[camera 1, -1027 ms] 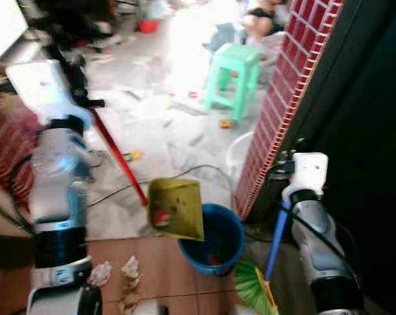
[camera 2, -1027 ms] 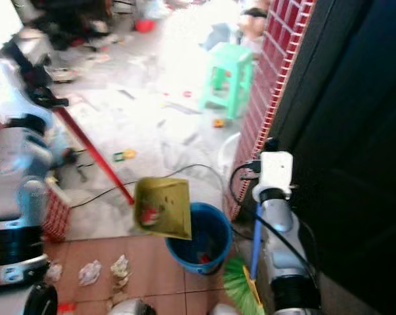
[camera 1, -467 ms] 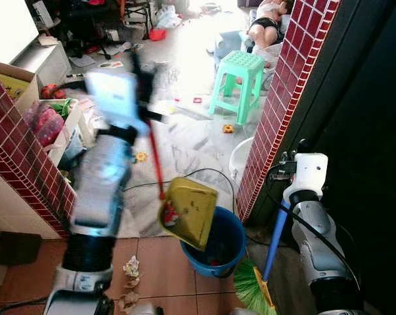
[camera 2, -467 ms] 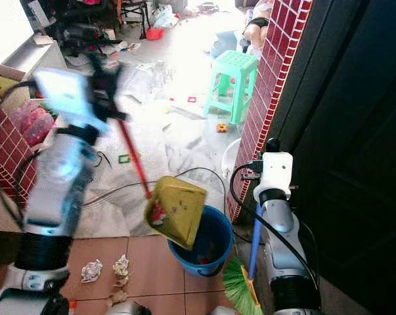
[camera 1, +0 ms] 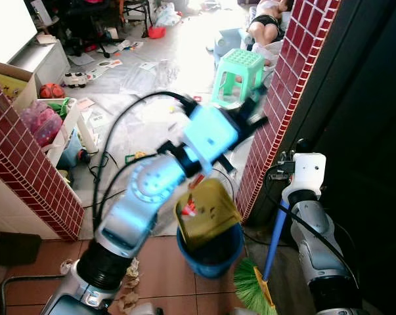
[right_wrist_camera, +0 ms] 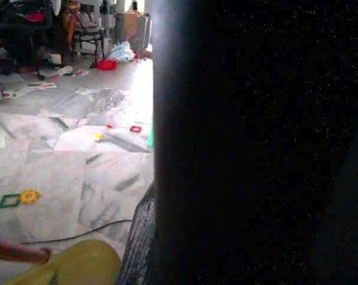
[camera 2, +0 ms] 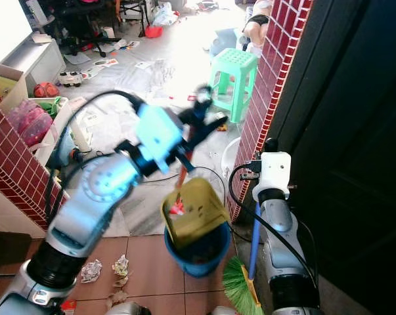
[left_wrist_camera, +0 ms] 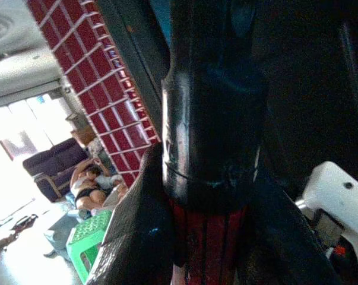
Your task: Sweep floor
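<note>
Marble floor (camera 1: 73, 197) with grey veining runs back into a cluttered room, giving way to terracotta tiles nearest the robot. A red brick pillar (camera 1: 283, 105) stands to the right, with a green plastic stool (camera 1: 240, 75) on the floor behind it, and a person lies on a couch further back.

Left arm reaches forward and across. Left gripper (camera 1: 250, 121) is blurred in the head views; the left wrist view shows its jaws clenched around the dustpan handle (left_wrist_camera: 211, 178), black at the grip and red below. The yellow dustpan (camera 1: 207, 210) hangs tilted over the blue bucket (camera 1: 207, 246), its lower edge within the rim, with red debris against its back wall.

Right arm hangs beside the pillar. Right gripper (camera 1: 289, 170) is closed round the blue shaft of the broom (camera 1: 271, 246), whose green bristles rest on the tiles just beside the bucket.

Crumpled paper scraps (camera 2: 122, 266) remain on the tiles near the robot's feet, so the sweeping appears unfinished.

Assessment: the step in hand is emptying the dustpan. It would be done well by keeping the lip inside the bucket rim, tilting steeply until the red debris slides out, and holding the handle firmly so nothing spills back onto the tiles.
</note>
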